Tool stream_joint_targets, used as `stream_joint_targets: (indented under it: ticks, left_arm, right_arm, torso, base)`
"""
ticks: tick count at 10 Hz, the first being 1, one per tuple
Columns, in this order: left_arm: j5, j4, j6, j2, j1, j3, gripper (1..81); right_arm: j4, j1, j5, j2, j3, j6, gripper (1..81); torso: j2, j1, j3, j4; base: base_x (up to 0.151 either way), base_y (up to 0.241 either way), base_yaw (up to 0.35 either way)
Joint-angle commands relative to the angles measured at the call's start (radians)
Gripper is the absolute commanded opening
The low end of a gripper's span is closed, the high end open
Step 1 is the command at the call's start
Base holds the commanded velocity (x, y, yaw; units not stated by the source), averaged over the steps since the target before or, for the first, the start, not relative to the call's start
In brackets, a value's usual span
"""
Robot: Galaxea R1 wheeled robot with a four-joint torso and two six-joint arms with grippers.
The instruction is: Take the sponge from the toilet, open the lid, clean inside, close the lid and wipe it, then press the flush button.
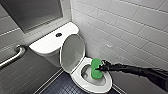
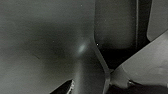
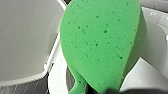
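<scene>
Now green sponge (image 1: 96,69) inside toilet (image 1: 80,79).

Large pale wall tiles (image 1: 130,22) with thin grey grout fill the upper right of the head view, laid in offset rows and catching a soft sheen. At the upper left a dark panel (image 1: 32,11) in a pale frame sits on the back wall; whether it is a window or a mirror cannot be told. A metal grab bar (image 1: 15,56) slants along the left edge. Small dark-blue floor tiles (image 1: 62,86) lie at the bottom centre.
</scene>
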Motion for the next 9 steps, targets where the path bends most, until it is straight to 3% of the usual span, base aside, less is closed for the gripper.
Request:
stream_joint_targets:
  ticks: [1, 4, 9]
  left_arm:
    - [0.078, -0.004, 0.002, 0.011, 0.024, 0.023, 81.1]
    - [0.082, -0.004, 0.000, 0.011, 0.027, 0.023, 81.1]
    - [0.085, -0.005, -0.001, 0.007, 0.041, 0.025, 81.1]
  right_arm:
    - [-0.031, 0.145, -0.025, 0.103, -0.125, -0.010, 1.0]
    - [-0.060, 0.154, 0.052, 0.195, -0.231, -0.011, 1.0]
    - [-0.061, 0.113, 0.086, 0.298, -0.370, -0.014, 1.0]
  torso:
    - [0.000, 0.000, 0.000, 0.000]
    - [0.000, 0.000, 0.000, 0.000]
    - [0.000, 0.000, 0.000, 0.000]
  base:
    - [0.000, 0.000, 0.000]
    - [0.000, 0.000, 0.000]
    - [0.000, 0.000, 0.000]
